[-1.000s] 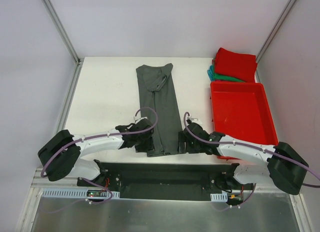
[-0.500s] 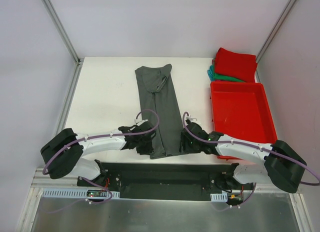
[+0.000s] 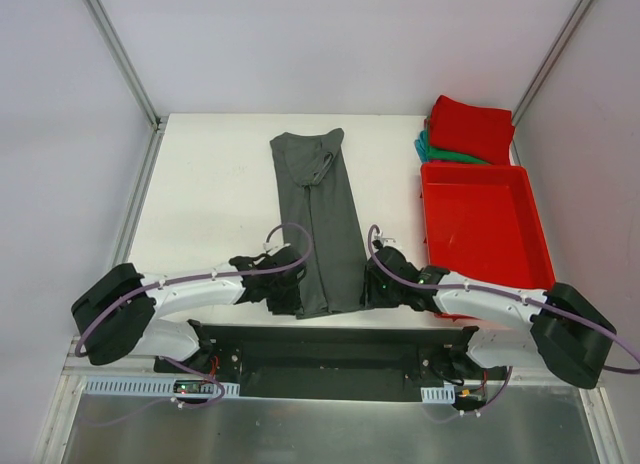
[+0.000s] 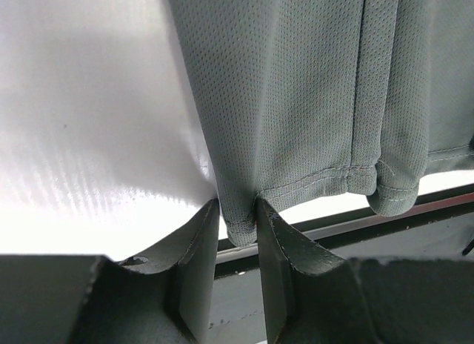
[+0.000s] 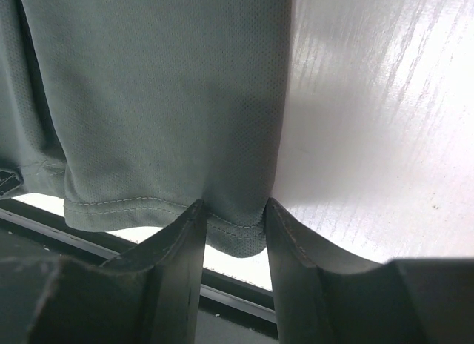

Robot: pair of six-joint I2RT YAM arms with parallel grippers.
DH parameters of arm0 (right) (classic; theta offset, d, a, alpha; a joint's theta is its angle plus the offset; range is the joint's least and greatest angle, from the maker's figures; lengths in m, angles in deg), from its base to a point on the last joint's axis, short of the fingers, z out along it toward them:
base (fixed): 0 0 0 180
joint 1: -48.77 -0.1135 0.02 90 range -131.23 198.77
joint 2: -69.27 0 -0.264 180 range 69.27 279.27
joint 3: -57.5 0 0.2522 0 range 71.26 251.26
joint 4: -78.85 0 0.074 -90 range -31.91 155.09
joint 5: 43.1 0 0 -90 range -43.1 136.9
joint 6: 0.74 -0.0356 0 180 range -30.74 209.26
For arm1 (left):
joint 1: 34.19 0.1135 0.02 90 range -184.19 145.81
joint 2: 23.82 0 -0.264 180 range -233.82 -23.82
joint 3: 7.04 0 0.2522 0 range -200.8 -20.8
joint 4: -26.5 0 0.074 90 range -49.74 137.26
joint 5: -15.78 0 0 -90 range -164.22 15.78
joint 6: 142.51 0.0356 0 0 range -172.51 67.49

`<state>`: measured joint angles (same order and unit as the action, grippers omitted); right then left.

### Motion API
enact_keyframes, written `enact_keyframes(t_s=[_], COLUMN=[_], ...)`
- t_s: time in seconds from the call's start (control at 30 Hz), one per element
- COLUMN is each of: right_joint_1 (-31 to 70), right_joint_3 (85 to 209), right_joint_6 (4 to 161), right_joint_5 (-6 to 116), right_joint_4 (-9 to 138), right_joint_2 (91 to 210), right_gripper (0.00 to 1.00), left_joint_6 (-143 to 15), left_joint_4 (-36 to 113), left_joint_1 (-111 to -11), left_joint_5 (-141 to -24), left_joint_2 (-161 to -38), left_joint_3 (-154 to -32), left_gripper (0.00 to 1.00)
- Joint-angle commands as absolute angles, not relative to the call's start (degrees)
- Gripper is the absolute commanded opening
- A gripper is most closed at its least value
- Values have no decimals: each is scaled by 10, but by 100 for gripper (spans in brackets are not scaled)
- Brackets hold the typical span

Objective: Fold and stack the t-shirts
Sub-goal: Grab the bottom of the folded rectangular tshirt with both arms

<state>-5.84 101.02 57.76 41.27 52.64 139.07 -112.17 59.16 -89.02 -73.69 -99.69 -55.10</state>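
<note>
Two arms, one table, three t-shirts on record. White table (image 3: pixel 220 184): carries everything listed below. Charcoal-grey t-shirt (image 3: pixel 322 209): lies as a long narrow strip down the middle of the table, collar end at the far side, hem end at the near edge, between my two wrists. Red plastic tray (image 3: pixel 482 224): sits at the right side of the table, well apart from the grey strip. Red t-shirt (image 3: pixel 470 127): folded into a rectangle just beyond the tray's far rim, resting on top of the teal-green t-shirt (image 3: pixel 430 150), of which only a left edge shows.

Left gripper (image 3: pixel 293 298): low at the near left corner of the grey strip. In the left wrist view this gripper (image 4: pixel 237 210) is still part open around the cloth — my fingers (image 4: pixel 196 244) have a bunched fold of the hem (image 4: pixel 311 184) between them, at the table's near edge.

Right gripper (image 3: pixel 366 294): low at the near right corner of the same strip. In the right wrist view this gripper (image 5: pixel 233 210) is still closing around the stitched hem corner — cloth fills the gap, with one finger (image 5: pixel 296 244) against its right side. The fabric above both grippers lies flat on the table.
</note>
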Motion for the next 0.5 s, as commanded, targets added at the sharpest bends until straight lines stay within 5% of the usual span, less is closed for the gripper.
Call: enact_keyframes(t_s=[0.0, 0.2, 0.33, 0.47], right_joint_1=[-59, -59, -71, -135], right_joint_3=[989, 983, 983, 981], right_joint_6=[568, 568, 575, 564], right_joint_5=[426, 442, 463, 463], right_joint_4=[501, 518, 522, 488], right_joint_2=[1387, 1389, 1385, 1341], right_gripper=[39, 28, 10, 5], left_joint_6=[-1118, -1120, -1127, -1143], left_joint_4=[682, 682, 682, 687], left_joint_1=[-899, -905, -911, -925], left_joint_5=[-719, -733, -741, -762], left_joint_2=[-988, -994, -977, -933], left_joint_3=[-511, -515, -511, -494], left_gripper=[27, 19, 0, 0])
